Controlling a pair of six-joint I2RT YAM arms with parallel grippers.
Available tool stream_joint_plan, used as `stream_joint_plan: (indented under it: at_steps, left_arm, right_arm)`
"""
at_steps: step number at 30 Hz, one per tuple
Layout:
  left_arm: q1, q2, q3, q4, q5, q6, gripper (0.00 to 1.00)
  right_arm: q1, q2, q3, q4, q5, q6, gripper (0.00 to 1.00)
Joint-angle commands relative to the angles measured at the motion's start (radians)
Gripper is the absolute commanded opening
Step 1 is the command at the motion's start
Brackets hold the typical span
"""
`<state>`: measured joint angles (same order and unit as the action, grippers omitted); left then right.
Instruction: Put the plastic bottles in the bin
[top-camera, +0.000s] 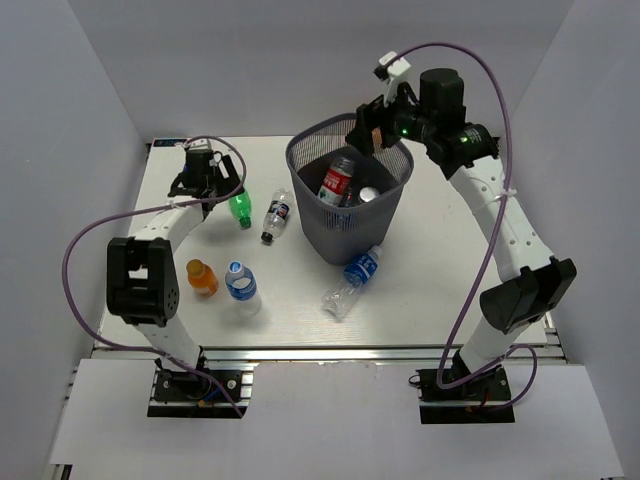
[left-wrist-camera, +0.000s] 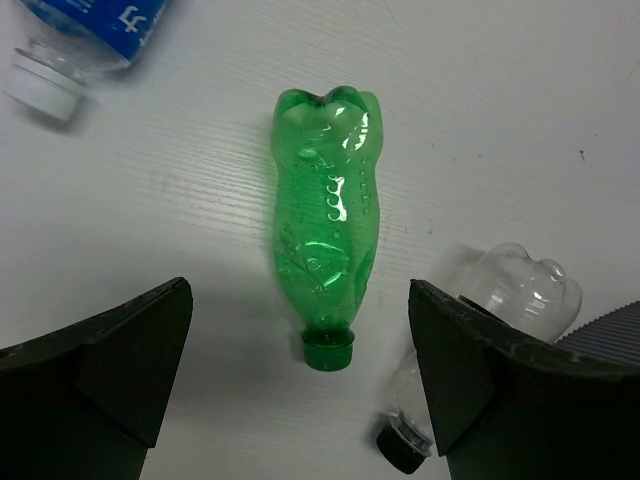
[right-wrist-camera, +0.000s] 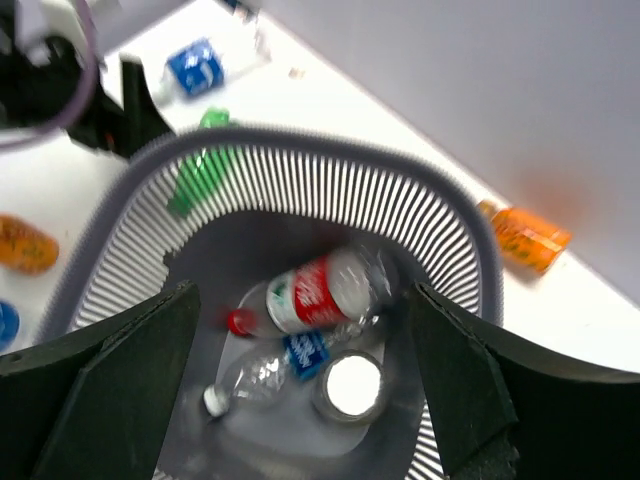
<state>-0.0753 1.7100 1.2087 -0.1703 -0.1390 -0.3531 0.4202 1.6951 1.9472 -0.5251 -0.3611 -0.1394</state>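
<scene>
**Bin.** The bin (top-camera: 300, 160) stands upright at the far centre of the table (top-camera: 440, 270). Its rim is open all round. A red-labelled bottle (right-wrist-camera: 320, 292) and a blue-labelled clear bottle (right-wrist-camera: 270, 365) lie on its floor. A round white-topped item beside them cannot be identified.

**Right gripper.** The right gripper (top-camera: 368, 138) hangs above the far right part of the rim. Its jaws are wide apart with nothing between them. The bin mouth lies unobstructed below.

**Left gripper.** The left gripper (top-camera: 212, 190) is over the far left of the table, jaws wide apart. In the wrist view the fingers straddle the green bottle (left-wrist-camera: 328, 230) without touching it. Bare table shows on both sides of this bottle.

**Bottles on the table.**
- The green bottle lies flat, left of the bin.
- A clear bottle with a black cap (left-wrist-camera: 520, 285) lies between the green bottle and the bin. It is just beside one finger and partly hidden behind it.
- The orange bottle (top-camera: 202, 278) and an upright blue-labelled bottle (top-camera: 241, 287) are near left, close together, well apart from the bin.
- A crumpled blue-labelled bottle (top-camera: 352, 280) lies just beside the bin's near wall. Whether they touch cannot be told.

The near right of the table holds only the right arm (top-camera: 500, 240).
</scene>
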Motion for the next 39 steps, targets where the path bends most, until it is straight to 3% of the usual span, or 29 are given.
stream_joint_plan:
  at_steps: [1,7,13,16,17,25,31,33,37,39]
  left_arm:
    - [0.002,0.049,0.067,-0.003,0.055,-0.012,0.98]
    - [0.003,0.206,0.184,-0.055,0.004,-0.037,0.98]
    - [0.002,0.299,0.244,-0.040,0.067,-0.047,0.98]
    - [0.003,0.344,0.279,-0.063,0.078,-0.056,0.89]
    - [0.002,0.349,0.282,-0.061,0.081,-0.057,0.77]
    - [0.002,0.231,0.290,-0.057,0.062,-0.018,0.59]
    - [0.002,0.056,0.334,-0.047,0.055,0.006,0.56]
    - [0.002,0.001,0.389,-0.052,0.100,0.017,0.56]
    - [-0.020,-0.093,0.423,0.018,0.452,0.014,0.56]
    - [-0.084,-0.130,0.417,0.063,0.516,0.032,0.56]
  right_arm:
    - [-0.008,-0.052,0.068,0.076,0.056,0.041,0.89]
    - [-0.104,-0.118,0.026,0.145,0.097,0.132,0.89]
    - [-0.270,-0.235,-0.180,0.232,0.051,0.244,0.89]
    - [-0.351,-0.293,-0.289,0.272,0.025,0.300,0.89]
    - [-0.383,-0.322,-0.345,0.283,0.016,0.313,0.89]
    - [-0.462,-0.486,-0.669,0.339,0.077,0.400,0.89]
    - [-0.472,-0.603,-0.937,0.338,0.249,0.484,0.89]
    - [-0.472,-0.617,-0.984,0.327,0.283,0.497,0.89]
    - [-0.472,-0.655,-1.071,0.284,0.303,0.495,0.89]
    - [-0.472,-0.679,-1.099,0.272,0.289,0.472,0.89]
